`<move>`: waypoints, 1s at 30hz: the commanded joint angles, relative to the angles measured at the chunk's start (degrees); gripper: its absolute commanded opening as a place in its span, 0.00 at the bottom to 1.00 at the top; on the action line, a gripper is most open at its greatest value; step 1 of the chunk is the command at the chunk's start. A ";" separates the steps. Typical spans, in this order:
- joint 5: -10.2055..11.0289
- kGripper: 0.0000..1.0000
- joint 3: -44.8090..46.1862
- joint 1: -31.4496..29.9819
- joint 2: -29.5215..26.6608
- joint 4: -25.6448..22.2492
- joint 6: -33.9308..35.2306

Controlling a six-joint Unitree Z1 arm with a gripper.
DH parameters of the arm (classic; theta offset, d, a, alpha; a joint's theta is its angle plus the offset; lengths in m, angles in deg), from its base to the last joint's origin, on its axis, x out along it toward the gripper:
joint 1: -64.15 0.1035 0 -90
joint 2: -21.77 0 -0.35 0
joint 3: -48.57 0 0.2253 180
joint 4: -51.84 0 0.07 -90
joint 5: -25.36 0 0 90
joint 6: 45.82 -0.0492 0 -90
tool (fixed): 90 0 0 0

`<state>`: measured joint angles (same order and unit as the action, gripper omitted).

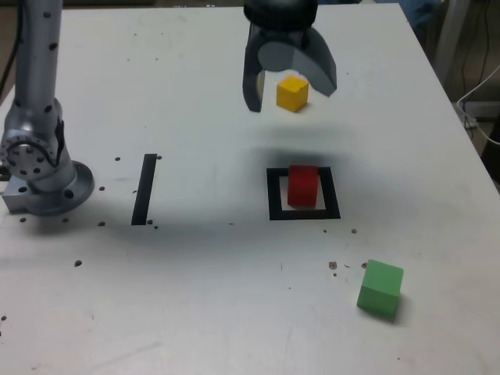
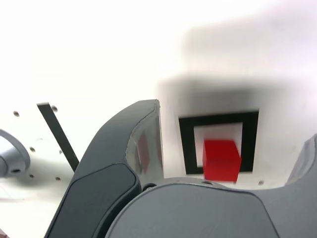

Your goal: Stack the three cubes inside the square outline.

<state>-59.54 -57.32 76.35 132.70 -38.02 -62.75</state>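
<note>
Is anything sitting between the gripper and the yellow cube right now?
Nothing visible. The gripper hangs open above the table with the yellow cube showing between its jaws in the exterior view. The red cube sits apart in the square outline, the green cube nearer the camera.

The exterior view is looking down at the table (image 1: 195, 312) from high up and a bit far off, so it is taking in most of the top, with the arm's base (image 1: 43, 176) sitting on the exterior view's left. The wrist view is riding on the arm, very close, peeking out between the dark fingers (image 2: 119, 163) at the table below. Both views are showing the square outline (image 1: 304, 194) with the red cube (image 1: 302, 185) in it, and the black strip (image 1: 144, 189).
</note>
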 commanded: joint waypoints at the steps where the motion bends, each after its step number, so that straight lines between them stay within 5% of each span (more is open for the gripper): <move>1: 0.58 1.00 -1.55 1.90 0.70 -0.19 -1.96; 9: 3.88 1.00 -6.92 6.36 2.44 -1.31 -9.85; 30: 7.16 1.00 -7.84 13.61 8.49 1.98 -29.94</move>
<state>-52.32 -65.25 89.75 140.39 -36.53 -92.21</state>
